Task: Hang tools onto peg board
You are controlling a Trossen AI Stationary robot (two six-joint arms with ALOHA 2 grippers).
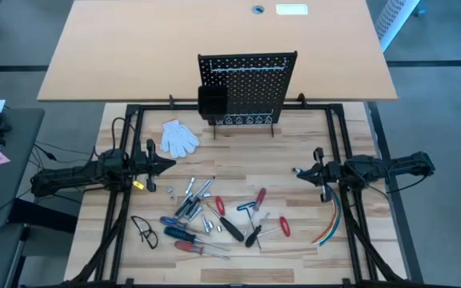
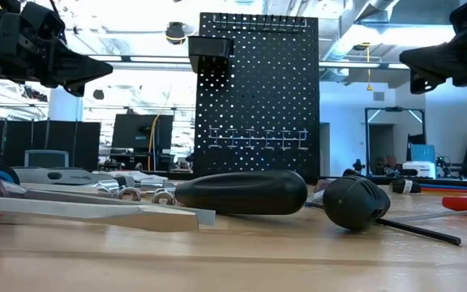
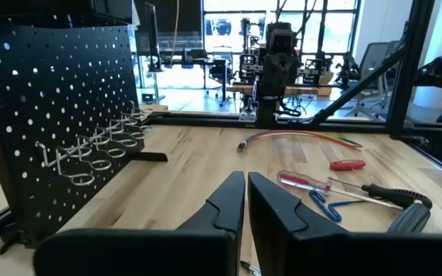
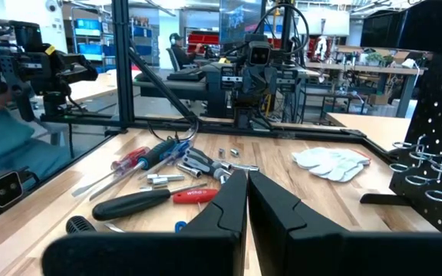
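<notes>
**Both arms raised, nothing held, tools loose on the table**

Left gripper (image 1: 169, 165) hovering above the table's left side, fingers pressed together and empty; right gripper (image 1: 298, 171) hovering on the right side, likewise clenched on nothing; tips pointing toward each other across the work area.

Peg board (image 1: 250, 84) upright at the far edge of the table (image 1: 238, 152), black bin (image 1: 212, 102) fixed at its left side, row of wire ring hooks (image 3: 98, 146) across its face; no tool on it.

Tools (image 1: 214, 214) scattered flat on the near middle of the table, between and in front of the two grippers: blue-handled screwdriver (image 1: 174, 222), red-handled screwdriver (image 1: 189, 247), black-handled screwdriver (image 1: 230, 228), blue T-handle key (image 1: 247, 207), silver bits (image 1: 190, 186) nearer the left gripper.

White glove (image 1: 179, 138) lying between left gripper and peg board; bundle of coloured cables (image 1: 330, 220) curving along the right side below the right gripper; black glasses (image 1: 145, 231) near the front left corner.
</notes>
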